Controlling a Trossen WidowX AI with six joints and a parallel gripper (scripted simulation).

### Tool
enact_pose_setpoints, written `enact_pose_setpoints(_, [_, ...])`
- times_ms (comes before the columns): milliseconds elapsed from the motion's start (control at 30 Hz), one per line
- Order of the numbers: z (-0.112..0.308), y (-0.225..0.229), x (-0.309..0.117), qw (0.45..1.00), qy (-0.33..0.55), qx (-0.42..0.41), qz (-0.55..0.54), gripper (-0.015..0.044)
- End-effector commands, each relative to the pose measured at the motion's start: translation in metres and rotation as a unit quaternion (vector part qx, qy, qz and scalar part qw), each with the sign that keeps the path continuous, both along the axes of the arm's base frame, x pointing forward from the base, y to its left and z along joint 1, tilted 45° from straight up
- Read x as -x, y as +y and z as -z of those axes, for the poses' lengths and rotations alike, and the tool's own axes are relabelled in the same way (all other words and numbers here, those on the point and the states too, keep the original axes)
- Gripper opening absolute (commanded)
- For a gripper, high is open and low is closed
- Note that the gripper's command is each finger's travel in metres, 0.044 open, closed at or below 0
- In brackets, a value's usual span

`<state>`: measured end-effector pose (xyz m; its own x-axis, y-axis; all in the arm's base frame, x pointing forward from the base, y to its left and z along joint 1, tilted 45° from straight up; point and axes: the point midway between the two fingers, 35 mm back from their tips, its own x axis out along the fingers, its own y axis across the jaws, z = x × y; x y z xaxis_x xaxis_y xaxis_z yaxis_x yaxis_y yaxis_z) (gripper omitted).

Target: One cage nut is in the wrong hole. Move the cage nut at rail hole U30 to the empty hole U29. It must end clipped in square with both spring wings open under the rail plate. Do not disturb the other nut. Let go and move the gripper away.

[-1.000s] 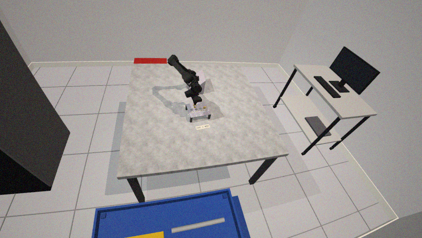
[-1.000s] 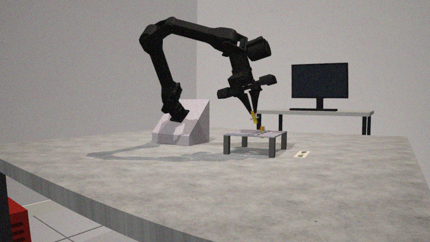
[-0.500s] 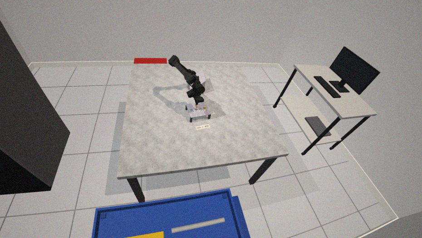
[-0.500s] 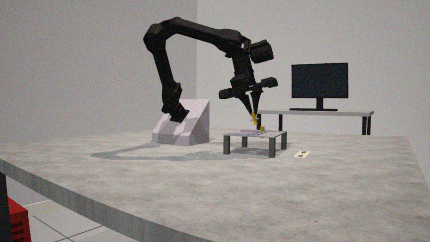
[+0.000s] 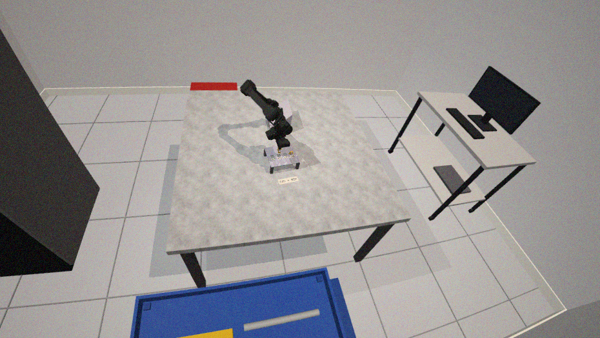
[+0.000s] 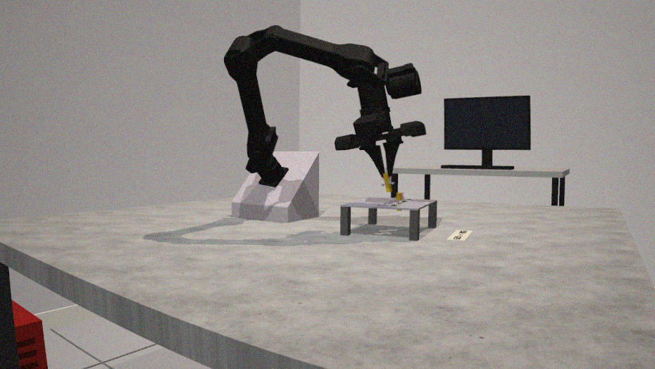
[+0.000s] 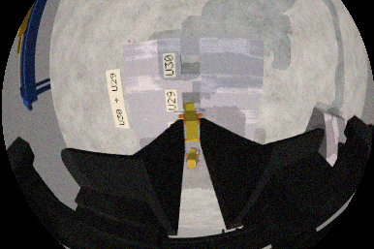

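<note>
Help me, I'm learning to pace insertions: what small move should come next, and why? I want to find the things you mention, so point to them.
Probably straighten the held cage nut [image 5: 279,151] [image 6: 387,184] [image 7: 192,130] over U29 before lowering: the exterior view shows it tilted and raised above the rail plate [image 5: 284,162] [image 6: 376,205] [image 7: 228,100], while the wrist view shows its far end near the U29 label [image 7: 171,103].
</note>
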<state>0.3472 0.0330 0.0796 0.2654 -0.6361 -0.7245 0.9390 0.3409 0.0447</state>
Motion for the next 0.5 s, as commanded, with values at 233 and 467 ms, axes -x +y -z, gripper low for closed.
enact_pose_setpoints(233, [0.0020, -0.0016, -0.0022, 1.000, 0.011, 0.003, 0.015, 0.0027])
enact_pose_setpoints(467, [0.0031, -0.0026, -0.0032, 1.000, 0.019, 0.006, 0.024, 0.0027])
